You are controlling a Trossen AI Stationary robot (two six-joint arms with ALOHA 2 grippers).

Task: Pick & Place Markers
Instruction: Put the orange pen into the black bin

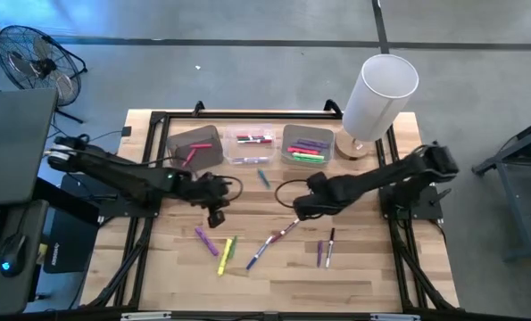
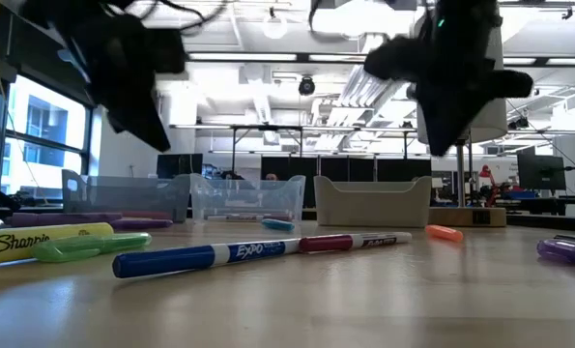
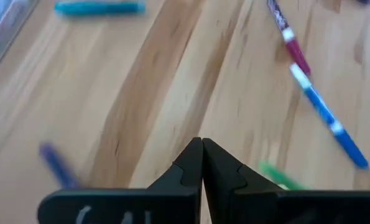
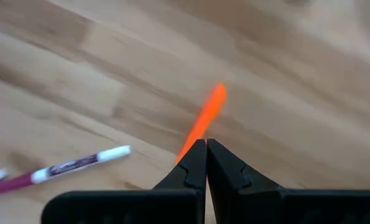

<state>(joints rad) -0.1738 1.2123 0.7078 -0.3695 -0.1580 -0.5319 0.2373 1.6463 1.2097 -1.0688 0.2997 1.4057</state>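
Over the middle of the table, seen from above, the left gripper (image 1: 215, 214) and right gripper (image 1: 298, 211) both hang clenched and empty, with loose markers (image 1: 225, 254) lying just in front of them. From table height a blue marker (image 2: 205, 256) lies crosswise. The left wrist view shows nothing between its fingertips. The right wrist view shows an orange marker (image 4: 203, 119) pointing straight away from its pinched tips, so the right arm looks nearer to it.

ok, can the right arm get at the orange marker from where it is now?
Probably yes. The right gripper is shut and empty, and the orange marker lies just ahead of its tips on bare table, with nothing between. It would have to open first.
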